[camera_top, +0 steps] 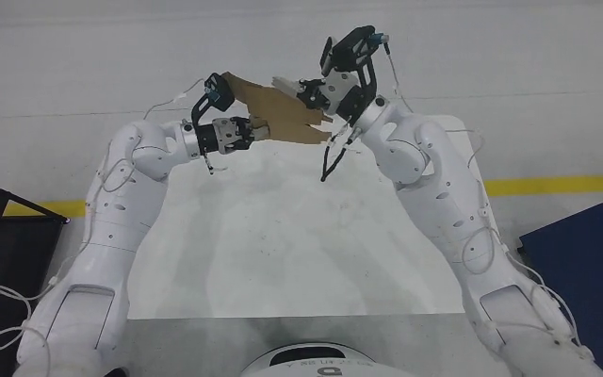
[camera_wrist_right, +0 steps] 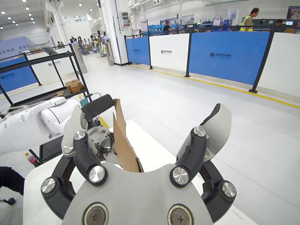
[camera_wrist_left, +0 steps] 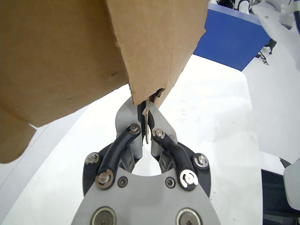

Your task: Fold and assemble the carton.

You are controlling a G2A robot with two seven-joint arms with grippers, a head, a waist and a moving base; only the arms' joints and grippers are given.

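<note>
Pinching a frayed corner of the carton [camera_wrist_left: 70,36], left gripper [camera_wrist_left: 145,115] is clenched on it, above table [camera_top: 283,245] far edge. Cardboard looks light, stiff-ish, tears easy: prob. better hold by a clean panel edge. Farther out, right gripper [camera_wrist_right: 147,115] gapes, nothing betw. its jaws.

The carton [camera_wrist_left: 70,36] is cut off by the edges of the left wrist view, and its pinched corner is partly hidden between the fingers of the left gripper [camera_wrist_left: 145,118]. Its lower part is hidden behind the right gripper [camera_wrist_right: 148,115].
</note>
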